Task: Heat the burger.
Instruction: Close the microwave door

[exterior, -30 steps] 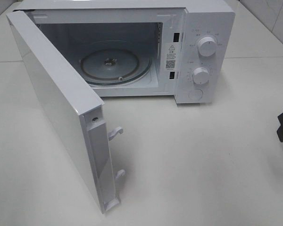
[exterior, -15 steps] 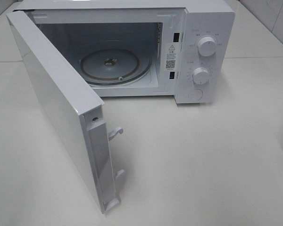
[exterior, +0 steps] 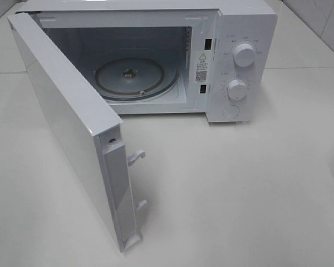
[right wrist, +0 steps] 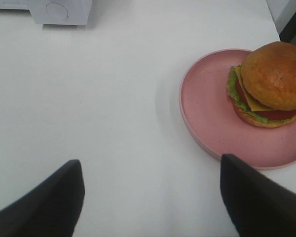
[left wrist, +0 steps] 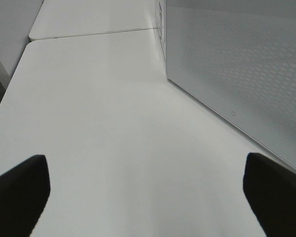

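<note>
In the overhead view we see the microwave (exterior: 156,55) standing at about twelve o'clock on the white table (exterior: 239,183), its door (exterior: 72,128) swung wide toward seven o'clock and the glass turntable (exterior: 134,78) bare inside. A second ago a dark piece of the right arm showed at the three o'clock edge of this view; half a second ago it was already gone, and now that edge is plain table. We read that as the right arm having drawn out of the overhead frame, toward where the food sits.

The right wrist view bears this out. The right gripper (right wrist: 150,202) hangs over the table with its two dark fingers (right wrist: 44,205) spread well apart and nothing between them. Just beyond one finger lies the pink plate (right wrist: 207,123), and on it, set toward the far rim, the burger (right wrist: 266,84) — upright, bun on top, lettuce and cheese showing at the edge. The gripper is near the plate but not touching it. A corner of the microwave shows far off in this view, so plate and oven are well apart.

The left gripper (left wrist: 148,192) is fully spread and empty too, high over bare table beside the outer face of the open door.

So the oven is ready and the burger is not yet picked up. We judge the step in hand to be the right arm's approach — whether it takes the plate by the rim or the burger alone, we cannot tell.
</note>
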`<state>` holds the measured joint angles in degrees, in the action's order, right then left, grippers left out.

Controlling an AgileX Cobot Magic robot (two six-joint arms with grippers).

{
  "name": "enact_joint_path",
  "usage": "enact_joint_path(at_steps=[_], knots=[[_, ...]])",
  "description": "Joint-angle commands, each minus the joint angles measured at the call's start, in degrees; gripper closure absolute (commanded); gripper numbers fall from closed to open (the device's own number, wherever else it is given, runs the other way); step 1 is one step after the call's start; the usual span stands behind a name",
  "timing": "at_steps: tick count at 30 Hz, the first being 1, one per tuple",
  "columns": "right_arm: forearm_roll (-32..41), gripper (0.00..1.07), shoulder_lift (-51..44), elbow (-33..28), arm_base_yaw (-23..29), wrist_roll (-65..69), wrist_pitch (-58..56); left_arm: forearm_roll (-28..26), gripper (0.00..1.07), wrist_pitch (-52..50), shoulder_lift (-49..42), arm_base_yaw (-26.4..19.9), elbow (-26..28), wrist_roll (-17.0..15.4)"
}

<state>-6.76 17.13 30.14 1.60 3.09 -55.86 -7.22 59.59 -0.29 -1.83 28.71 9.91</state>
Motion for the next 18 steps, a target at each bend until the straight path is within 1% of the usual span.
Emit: enact_joint_path(at_steps=[1, 3, 9, 12, 14, 17, 18], knots=[[0.8, 0.31, -3.15, -1.89, -0.17, -1.09, 0.34, -0.11, 0.06, -0.29, -1.09, -0.11, -0.17, -0.17], [2.18, 0.31, -6.07, -2.06, -0.06, -3.09, 0.8, -0.11, 0.06, -0.29, -1.09, -0.11, -0.17, -0.17], [3.84, 0.31, -8.48, -2.06, -0.06, -5.56, 0.8, -0.11, 0.06, -0.29, -1.09, -0.11, -0.17, -0.17], [5.04, 0.29, -10.77, -2.06, -0.06, -7.45, 0.74, -0.11, 0.06, -0.29, -1.09, -0.11, -0.17, -0.17], [4.98, 0.25, -13.41, -2.06, -0.06, -7.45, 0.74, -0.11, 0.06, -0.29, -1.09, -0.11, -0.17, -0.17], [4.81, 0.23, -14.38, -2.06, -0.06, -7.33, 0.74, -0.11, 0.06, -0.29, -1.09, -0.11, -0.17, -0.17], [4.81, 0.18, -16.39, -2.06, -0.06, -7.22, 0.74, -0.11, 0.06, -0.29, -1.09, -0.11, -0.17, -0.17]])
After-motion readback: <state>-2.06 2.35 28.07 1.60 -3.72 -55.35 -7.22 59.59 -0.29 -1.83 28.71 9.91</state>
